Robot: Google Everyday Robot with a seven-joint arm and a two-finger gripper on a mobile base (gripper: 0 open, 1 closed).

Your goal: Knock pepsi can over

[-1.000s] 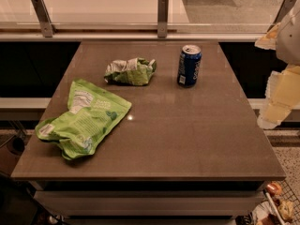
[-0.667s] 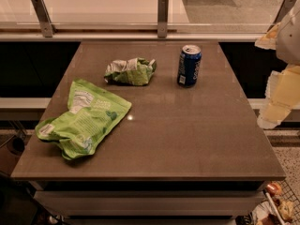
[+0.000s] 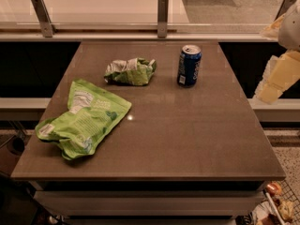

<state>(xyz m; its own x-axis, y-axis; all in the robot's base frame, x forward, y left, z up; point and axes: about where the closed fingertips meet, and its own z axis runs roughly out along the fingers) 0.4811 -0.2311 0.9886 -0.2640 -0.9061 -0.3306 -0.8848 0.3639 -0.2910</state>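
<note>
Camera view, the only 1 we've got: the small dark blue cylindrical metal pepsi can (image 3: 189, 65) stands upright on the flat brown table (image 3: 187, 139), toward the far right corner, silver top up and label facing us. So nothing is knocked over yet, and the whole job is ahead! The pale, cream-coloured end effector (image 3: 276, 78) hangs off the table's right edge, level with the can but well apart from it. It touches nothing and holds nothing, and how far open it is can't be told from here. There are 2 other things on the table: a crumpled green-and-white snack bag (image 3: 130, 71) near the far edge, left of the can, and a large flat green snack bag (image 3: 84, 118) by the left edge. What's left, by my read: close in from the right and tip that can.
</note>
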